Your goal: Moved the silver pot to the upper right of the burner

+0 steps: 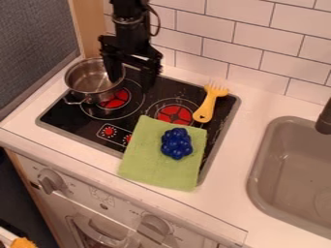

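Pot (pixel 92 87): silver, shiny metal, round, w/ open top & smooth curved wall; inner wall partly vis. Small loop handle (pixel 75 101) on near-L side, low in view. Pose: upright. R part of rim partly hidden. Loc.: L end of blk cooktop (pixel 58 115), overlapping L burner from its upper L in view; base contact n/d (can't tell). Burner (pixel 117 100): L one of 2 vis., red disc w/ thin pale ring around it, flat in blk surface; upper-L part hidden by pot, lower-R part exposed.
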Action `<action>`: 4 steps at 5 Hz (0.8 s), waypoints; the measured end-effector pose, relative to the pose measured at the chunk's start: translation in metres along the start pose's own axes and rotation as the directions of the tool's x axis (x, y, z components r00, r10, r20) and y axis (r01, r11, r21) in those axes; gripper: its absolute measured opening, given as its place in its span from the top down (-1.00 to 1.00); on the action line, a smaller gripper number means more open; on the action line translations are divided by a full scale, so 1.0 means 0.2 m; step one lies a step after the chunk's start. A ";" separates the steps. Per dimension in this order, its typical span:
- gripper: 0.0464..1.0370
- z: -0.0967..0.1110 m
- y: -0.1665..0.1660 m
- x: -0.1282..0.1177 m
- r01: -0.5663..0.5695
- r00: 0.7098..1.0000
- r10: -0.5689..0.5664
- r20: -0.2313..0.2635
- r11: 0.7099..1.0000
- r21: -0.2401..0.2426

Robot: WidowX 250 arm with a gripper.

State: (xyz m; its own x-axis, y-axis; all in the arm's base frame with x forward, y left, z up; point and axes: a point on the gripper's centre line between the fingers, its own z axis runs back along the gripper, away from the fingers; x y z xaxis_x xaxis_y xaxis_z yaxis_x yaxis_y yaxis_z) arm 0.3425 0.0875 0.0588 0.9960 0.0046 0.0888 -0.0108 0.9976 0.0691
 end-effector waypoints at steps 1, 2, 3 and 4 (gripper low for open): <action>-0.93 0.00 0.09 0.03 -0.021 1.000 0.021 0.013 1.000 0.017; -0.93 -0.11 0.12 0.01 -0.035 0.999 0.035 -0.033 0.999 -0.002; -0.81 -0.24 0.13 0.01 -0.037 0.996 0.035 -0.079 0.999 -0.029; -0.23 -0.24 0.13 0.03 -0.041 0.997 0.039 -0.071 0.999 -0.028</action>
State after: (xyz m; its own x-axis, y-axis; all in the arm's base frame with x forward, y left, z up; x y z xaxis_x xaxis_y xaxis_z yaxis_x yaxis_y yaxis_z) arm 0.3520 0.1167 0.0136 0.9986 0.0484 0.0205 -0.0492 0.9981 0.0378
